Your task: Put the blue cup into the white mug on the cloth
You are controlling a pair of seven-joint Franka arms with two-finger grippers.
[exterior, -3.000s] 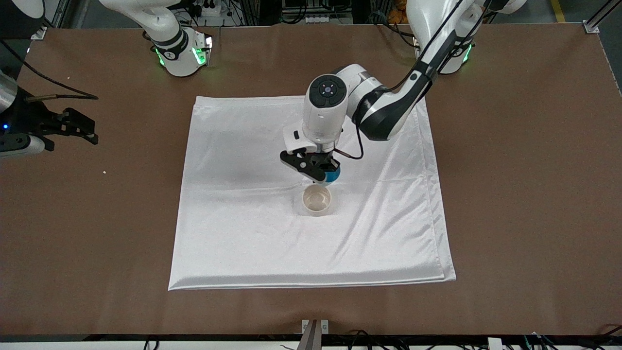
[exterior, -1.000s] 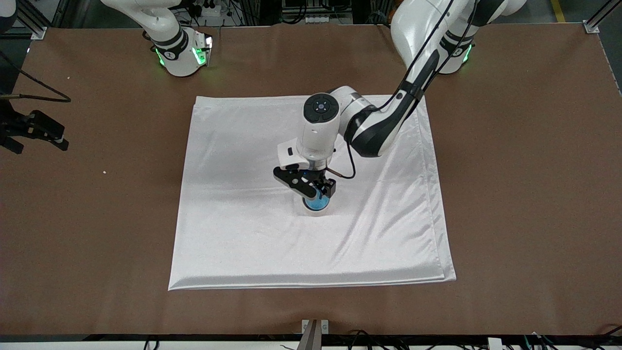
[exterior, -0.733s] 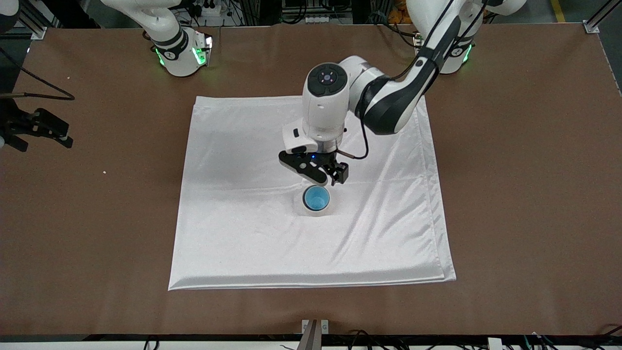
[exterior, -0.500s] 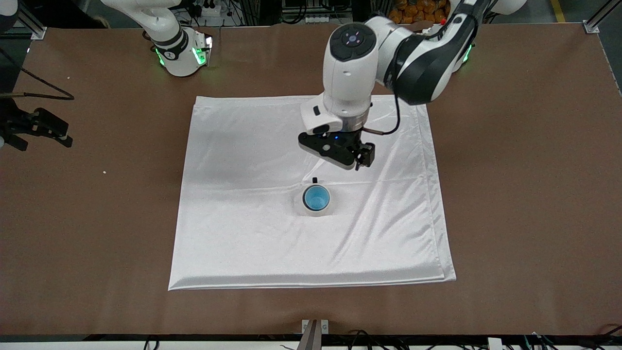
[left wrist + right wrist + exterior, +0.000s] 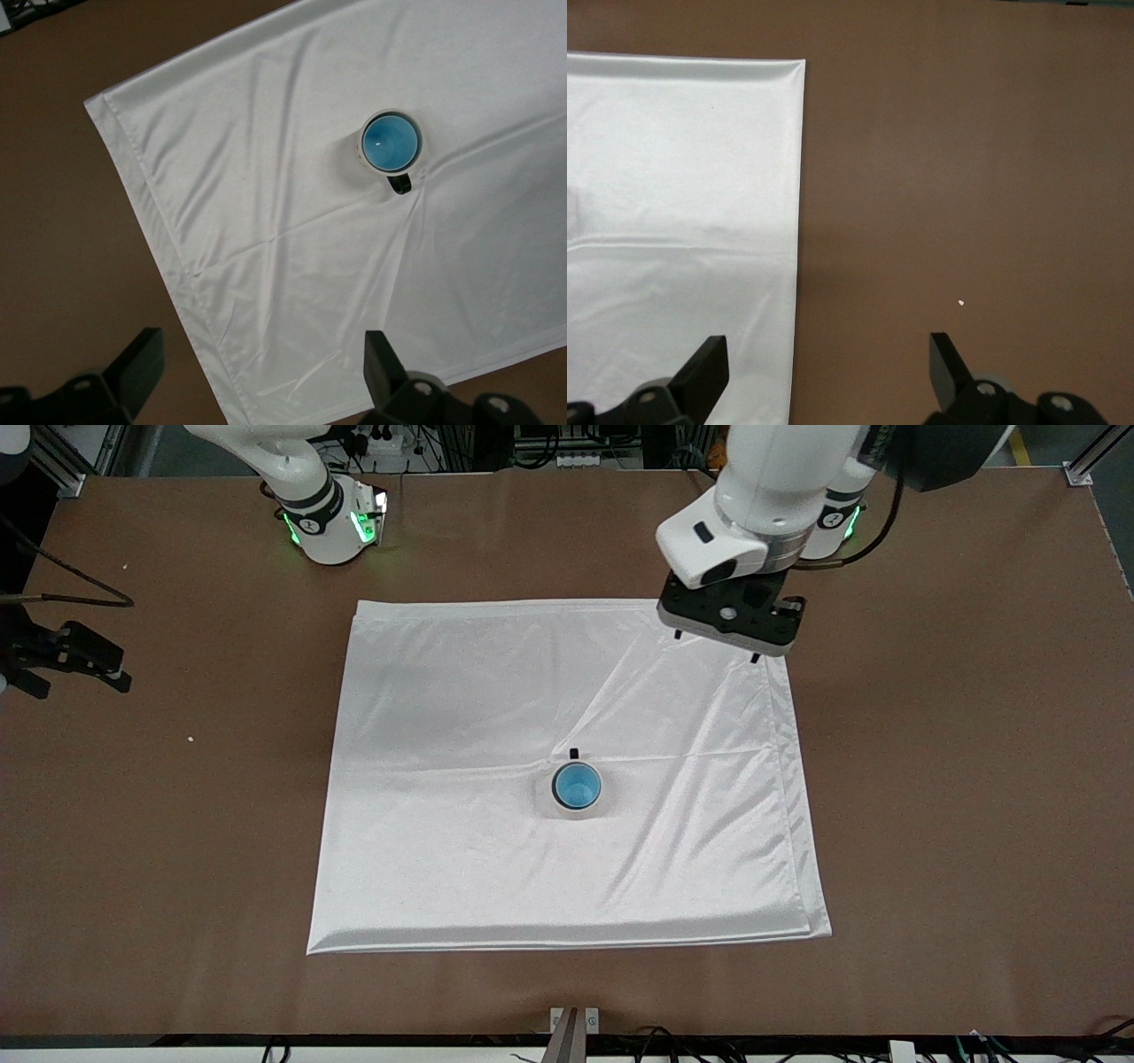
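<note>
**Cup seated in mug; left arm pulled clear**

Change: a second ago the left gripper point(image 5: 716, 646) was down on the blue cup point(image 5: 577, 786) at the mug point(image 5: 577, 808). Since then it has let go, risen and drawn back, and now hangs high over the cloth point(image 5: 443, 850) corner nearest the left arm's base. Fingers spread wide, nothing between them.

Cup now: upright inside the white mug, blue interior ringed by the mug's pale rim. The mug stands near the middle of the cloth, just where it stood three seconds ago when it was empty.

Meaning: the placement looks done. Cup nested, mug on cloth, no gripper touching either. Likely only the retreat is left.

Right gripper point(image 5: 89, 666): waits off the cloth at the right arm's end of the table, over bare table point(image 5: 957, 779). Fingers apart, empty.

View differences:
- Left wrist view looks straight down on the cup point(image 5: 388, 142) in the mug point(image 5: 418, 142); shows the dark handle point(image 5: 400, 182) plainly and its own spread fingers point(image 5: 381, 363).
- Front view shows the handle point(image 5: 573, 754) only as a small dark tab, but places both arms.
- Right wrist view has no cup or mug: just a cloth edge point(image 5: 799, 177), table, and a pale speck point(image 5: 961, 304).
</note>
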